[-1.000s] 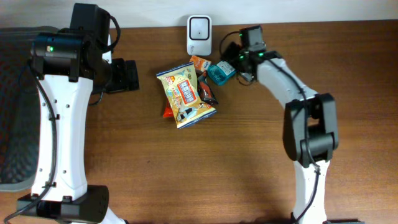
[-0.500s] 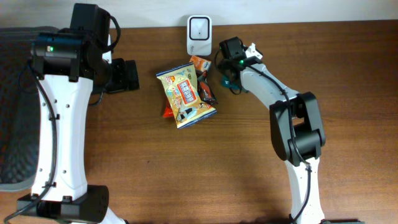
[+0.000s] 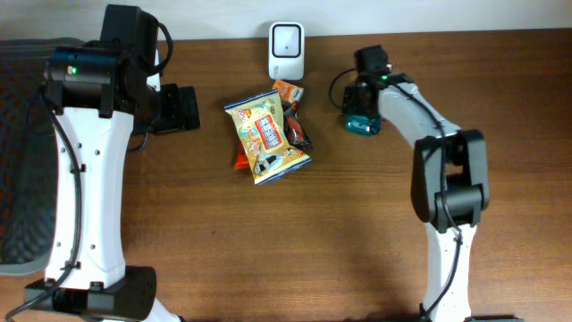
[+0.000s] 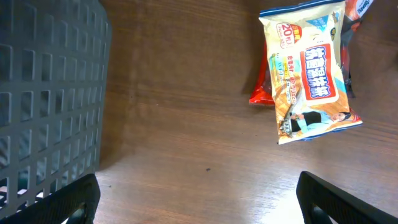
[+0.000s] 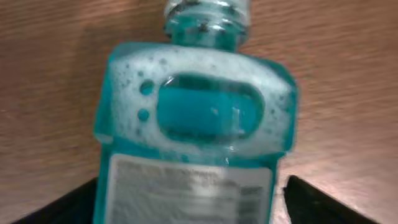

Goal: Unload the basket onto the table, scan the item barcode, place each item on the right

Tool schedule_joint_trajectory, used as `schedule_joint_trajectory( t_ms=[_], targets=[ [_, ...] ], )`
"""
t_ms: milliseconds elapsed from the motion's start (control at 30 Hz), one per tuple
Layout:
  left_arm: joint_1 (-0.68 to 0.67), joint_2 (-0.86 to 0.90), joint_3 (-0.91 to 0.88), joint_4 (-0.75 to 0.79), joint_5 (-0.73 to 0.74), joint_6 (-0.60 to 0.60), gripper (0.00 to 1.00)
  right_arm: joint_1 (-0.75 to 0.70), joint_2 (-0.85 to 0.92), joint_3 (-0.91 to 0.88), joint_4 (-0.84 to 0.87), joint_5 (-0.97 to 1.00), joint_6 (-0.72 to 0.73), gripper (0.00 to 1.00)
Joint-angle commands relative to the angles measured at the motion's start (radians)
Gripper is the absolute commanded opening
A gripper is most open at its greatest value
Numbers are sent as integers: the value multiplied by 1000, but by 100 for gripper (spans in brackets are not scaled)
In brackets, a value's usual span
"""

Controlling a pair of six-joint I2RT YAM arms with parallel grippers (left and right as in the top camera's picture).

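A teal mouthwash bottle (image 5: 199, 118) with a white label fills the right wrist view, cap end pointing away, lying between my right gripper's (image 5: 199, 208) black fingers (image 5: 62, 208). Those fingers sit on either side of its lower body, still open but closing on it. From overhead the bottle (image 3: 361, 125) is right of the snack pile, under the right gripper (image 3: 361, 114). The white scanner (image 3: 286, 40) stands at the table's back edge. My left gripper (image 4: 199, 205) is open over bare wood near the left arm (image 3: 183, 109), with nothing between its fingers.
A yellow snack bag (image 3: 266, 136) lies mid-table on a red packet (image 4: 260, 93), with an orange packet (image 3: 288, 89) and a dark packet (image 3: 298, 132) beside it. A dark mesh basket (image 4: 43, 93) stands at the left.
The right gripper swung in toward the snack pile, then back out to the right, and the teal bottle moved with it away from the pile. The left arm has not moved.
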Motion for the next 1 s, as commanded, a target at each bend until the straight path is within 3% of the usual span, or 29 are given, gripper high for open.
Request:
schedule_joint_trajectory(
  t_ms=[0,67,267,567,767,867,967],
  targets=[
    [6,-6,-1,1,10,-7,99,-84,-37,-9,10,-267,24,76],
    [6,-6,-1,1,10,-7,99,-101,-31,-9,-4,-267,38,66],
    [6,-6,-1,1,10,-7,99,-101,-32,3,-14,-250,34,55],
    [6,-6,-1,2,10,-7,99,-23,-37,190,-255,45,-37,56],
    [6,-6,-1,1,10,-7,99,108,-34,189,-334,396,-45,56],
    [6,-6,-1,1,10,-7,99,136,-27,159,-349,414,-41,57],
    [6,-6,-1,1,10,-7,99,144,-27,128,-354,357,-30,67]
  ],
)
